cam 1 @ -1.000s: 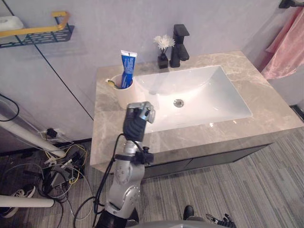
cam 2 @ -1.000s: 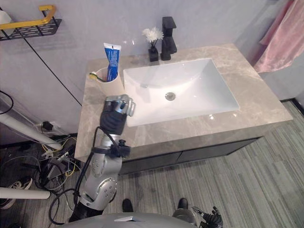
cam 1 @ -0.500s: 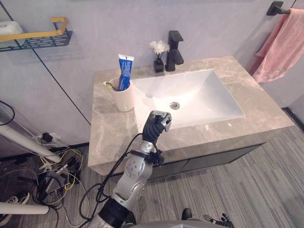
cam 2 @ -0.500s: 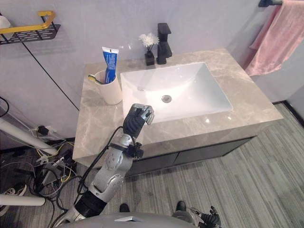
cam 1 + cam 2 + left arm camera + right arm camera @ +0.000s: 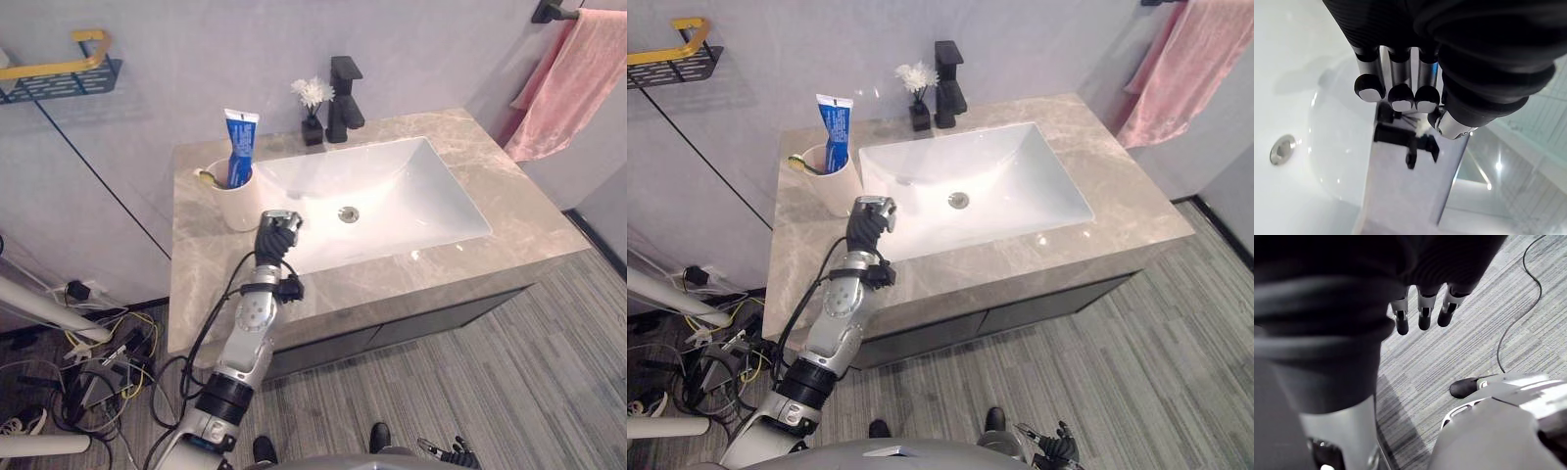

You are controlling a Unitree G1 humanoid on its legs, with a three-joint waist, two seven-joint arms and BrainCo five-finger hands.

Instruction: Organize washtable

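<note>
A cream cup [image 5: 235, 199] stands on the marble washtable [image 5: 514, 211] left of the white sink [image 5: 416, 186]. It holds a blue toothpaste tube [image 5: 238, 147] and a toothbrush [image 5: 207, 177]. My left hand [image 5: 275, 233] hovers just right of the cup, over the sink's left rim, with its fingers [image 5: 1402, 98] curled and nothing in them. The left wrist view looks down into the basin and its drain [image 5: 1281, 149]. My right hand [image 5: 1422, 308] hangs low over the floor with its fingers straight and nothing in it.
A black faucet [image 5: 345, 93] and a small black vase with a white flower [image 5: 313, 108] stand behind the sink. A pink towel [image 5: 568, 83] hangs at the right. A wall shelf with a yellow rail [image 5: 59, 73] is at the upper left. Cables lie on the floor [image 5: 108, 352] at the left.
The whole view has shifted. Against the sink, my left hand has moved left from the front rim toward the cup, still curled and holding nothing.
</note>
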